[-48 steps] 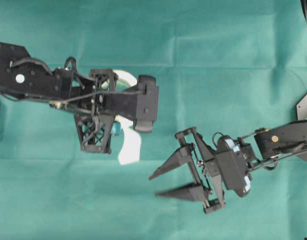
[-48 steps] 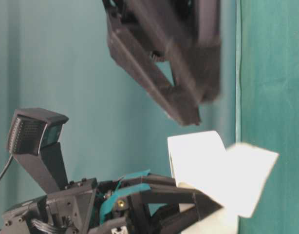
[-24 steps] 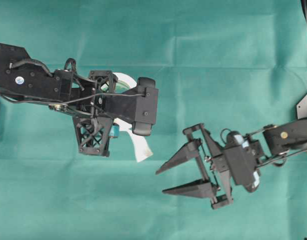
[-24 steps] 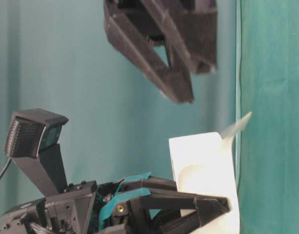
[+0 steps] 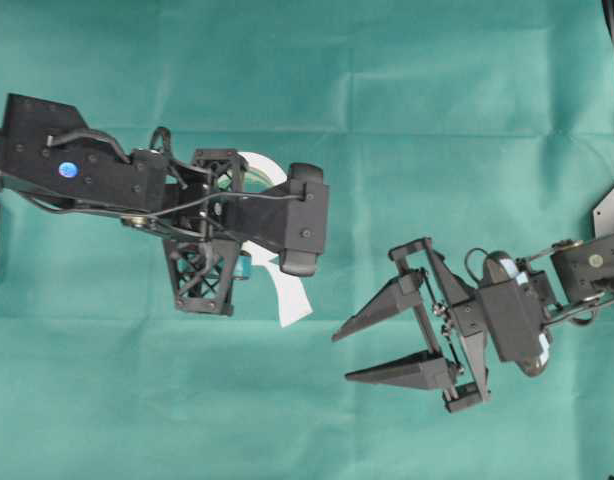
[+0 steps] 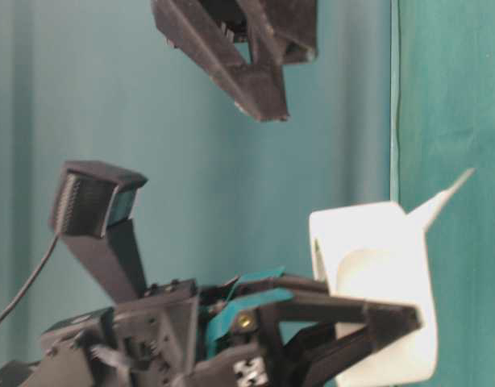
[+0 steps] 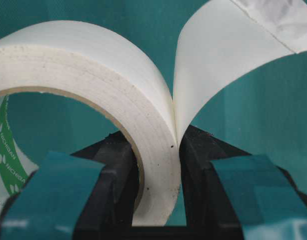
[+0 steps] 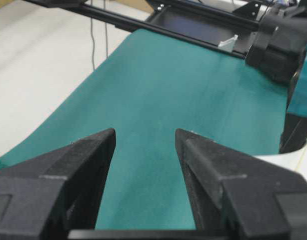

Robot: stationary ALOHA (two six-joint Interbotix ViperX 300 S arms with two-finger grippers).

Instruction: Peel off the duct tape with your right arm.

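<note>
while the left tool point(image 7: 158, 200) clenches the duct tape point(image 7: 118, 100), right tool point(image 5: 349, 355) released, apart, over green cloth point(image 5: 437, 100)

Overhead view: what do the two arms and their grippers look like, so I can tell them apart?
Both are black. The left arm has a boxy housing with a blue round sticker, thin black cables along it, and lattice-trussed fingers with teal pads. The right gripper has two long, solid, tapering pointed fingers on a rectangular frame, behind it a rounded black-grey wrist module.

Right gripper point(image 5: 339, 356) now farther right, clear of the duct tape point(image 5: 257, 165); loose strip point(image 5: 292, 300) narrower, curled; left gripper point(image 5: 219, 228) shifted right.
</note>
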